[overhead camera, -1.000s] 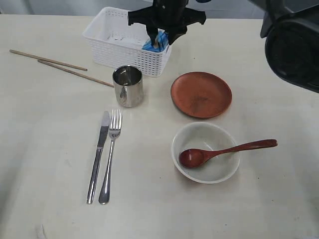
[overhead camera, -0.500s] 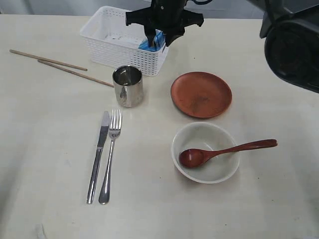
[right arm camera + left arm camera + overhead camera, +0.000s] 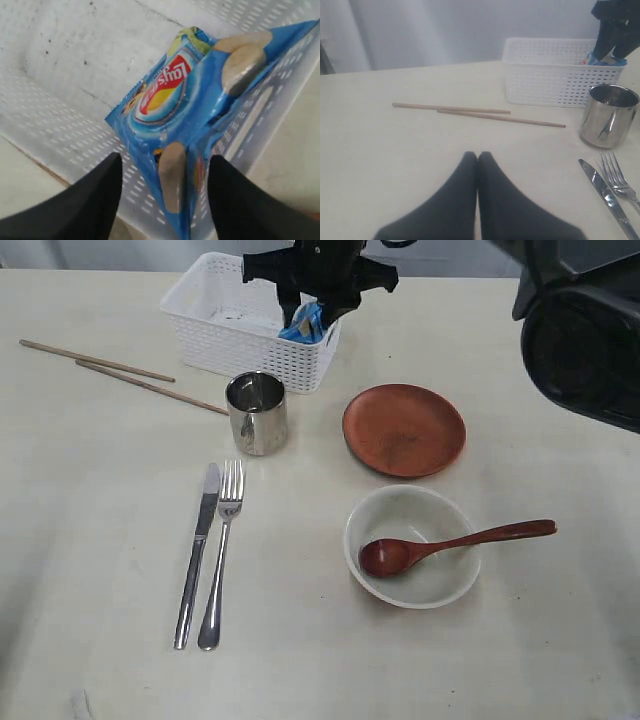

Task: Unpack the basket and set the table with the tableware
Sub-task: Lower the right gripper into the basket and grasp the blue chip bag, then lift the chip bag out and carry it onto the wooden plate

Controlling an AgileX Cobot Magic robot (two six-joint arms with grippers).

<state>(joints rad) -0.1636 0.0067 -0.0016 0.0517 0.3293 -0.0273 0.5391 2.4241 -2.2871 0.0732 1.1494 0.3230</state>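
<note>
Blue snack packet (image 3: 180, 110) in the basket (image 3: 250, 355) is straddled by the right gripper (image 3: 165, 160), jaws spread. The left gripper (image 3: 477, 156) is pressed shut.

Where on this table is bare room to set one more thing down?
Bare tabletop lies left of the knife and fork, this side of the chopsticks; between the fork and the bowl; and right of the plate. It is crowded around the cup, between the basket and the plate.

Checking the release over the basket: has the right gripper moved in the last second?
Yes. Against the steel cup, which has not moved, the right gripper has shifted slightly left in the exterior view.
</note>
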